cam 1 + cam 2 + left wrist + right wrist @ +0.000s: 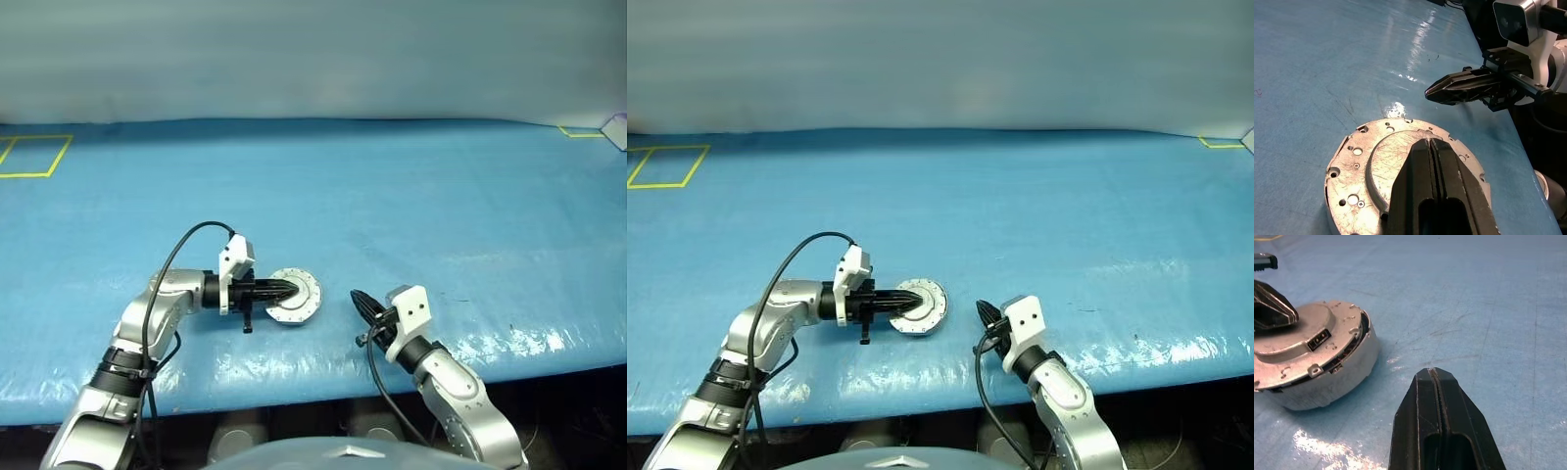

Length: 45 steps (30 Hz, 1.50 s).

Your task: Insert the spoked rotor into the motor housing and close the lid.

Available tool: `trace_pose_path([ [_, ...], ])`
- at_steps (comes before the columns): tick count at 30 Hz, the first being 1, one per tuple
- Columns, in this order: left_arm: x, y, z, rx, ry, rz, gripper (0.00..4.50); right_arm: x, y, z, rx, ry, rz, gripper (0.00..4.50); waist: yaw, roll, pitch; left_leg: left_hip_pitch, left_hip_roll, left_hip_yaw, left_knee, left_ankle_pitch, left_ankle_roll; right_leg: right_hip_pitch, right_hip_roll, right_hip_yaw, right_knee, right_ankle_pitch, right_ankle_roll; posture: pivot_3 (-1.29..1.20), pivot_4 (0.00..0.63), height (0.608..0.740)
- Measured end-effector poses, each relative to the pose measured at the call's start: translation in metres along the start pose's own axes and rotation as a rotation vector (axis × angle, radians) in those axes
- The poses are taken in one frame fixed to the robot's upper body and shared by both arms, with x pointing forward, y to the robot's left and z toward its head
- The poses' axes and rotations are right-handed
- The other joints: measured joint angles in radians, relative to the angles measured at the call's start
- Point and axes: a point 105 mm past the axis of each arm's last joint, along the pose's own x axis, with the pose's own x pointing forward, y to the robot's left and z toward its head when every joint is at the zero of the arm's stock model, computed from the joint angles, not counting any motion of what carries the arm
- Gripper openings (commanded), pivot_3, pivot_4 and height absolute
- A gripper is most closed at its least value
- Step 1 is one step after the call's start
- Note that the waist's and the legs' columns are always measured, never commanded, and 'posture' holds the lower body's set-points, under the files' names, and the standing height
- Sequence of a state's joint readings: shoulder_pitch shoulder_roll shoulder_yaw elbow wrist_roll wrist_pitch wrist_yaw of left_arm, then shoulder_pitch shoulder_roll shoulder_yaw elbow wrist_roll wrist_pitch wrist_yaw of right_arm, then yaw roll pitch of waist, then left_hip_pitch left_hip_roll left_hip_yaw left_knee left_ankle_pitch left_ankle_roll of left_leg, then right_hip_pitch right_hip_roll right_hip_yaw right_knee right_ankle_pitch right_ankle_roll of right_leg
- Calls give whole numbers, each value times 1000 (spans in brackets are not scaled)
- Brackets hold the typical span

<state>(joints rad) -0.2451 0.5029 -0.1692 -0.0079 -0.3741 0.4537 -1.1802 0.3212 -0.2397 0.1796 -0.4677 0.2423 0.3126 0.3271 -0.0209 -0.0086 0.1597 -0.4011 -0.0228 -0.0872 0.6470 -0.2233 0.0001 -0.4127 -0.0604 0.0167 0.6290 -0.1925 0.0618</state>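
The housing sat on the blue table, its lid down on top, so the rotor was presumably inside. The left gripper, fingers closed and empty, rested over the lid, likely pressing it home. The right gripper, closed and empty, waited just right of the housing. One housing, one lid, two grippers.

Head stereo pair looked forward and down over the blue table; wrist cameras sat close, both sharing the round grey-silver metal lid.
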Motion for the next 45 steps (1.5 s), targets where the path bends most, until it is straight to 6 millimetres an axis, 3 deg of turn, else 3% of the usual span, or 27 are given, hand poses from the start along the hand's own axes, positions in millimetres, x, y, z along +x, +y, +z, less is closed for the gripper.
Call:
trace_pose_path([
  [8,-2,0,-1,20,-19,52,41,22,32,62,-15,-96,138,0,-2,1,-1,1,6,0,0,0,0,0,0,1,0,0,0,0,150,740],
  [11,-2,2,2,23,-104,126,0,30,46,72,-66,-71,205,567,-1,1,-1,1,6,1,0,0,0,0,0,0,0,0,0,0,150,740],
  [16,-25,4,11,119,-286,352,0,38,63,65,-108,19,282,2193,-1,1,-1,1,6,1,-2,0,-1,-1,0,1,-1,0,-1,0,150,740],
  [23,-40,-21,-15,103,-365,508,0,44,72,62,-128,72,335,4486,-1,1,0,1,6,1,-1,-1,-1,0,-1,1,-1,0,-1,0,150,740],
  [28,-46,-36,-32,72,-375,574,0,48,76,50,-130,132,372,4486,-3,2,0,1,7,1,-1,-1,-1,-1,-1,-1,-1,0,-1,0,150,740],
  [35,-45,-45,-40,111,-390,620,0,55,70,27,-146,225,362,4486,-3,2,0,0,7,1,-1,-1,-2,-3,-1,-1,-2,-1,-1,0,150,740],
  [44,-41,-44,-53,136,-355,654,0,60,68,21,-281,182,371,4486,-5,2,0,0,7,2,-1,-2,-2,-4,-1,-1,-2,-1,-1,0,150,740],
  [45,-41,-44,-54,137,-355,655,0,61,68,21,-286,177,374,4313,-5,2,0,0,7,2,-1,-2,-2,-4,-1,-1,-2,-1,-1,0,150,740],
])
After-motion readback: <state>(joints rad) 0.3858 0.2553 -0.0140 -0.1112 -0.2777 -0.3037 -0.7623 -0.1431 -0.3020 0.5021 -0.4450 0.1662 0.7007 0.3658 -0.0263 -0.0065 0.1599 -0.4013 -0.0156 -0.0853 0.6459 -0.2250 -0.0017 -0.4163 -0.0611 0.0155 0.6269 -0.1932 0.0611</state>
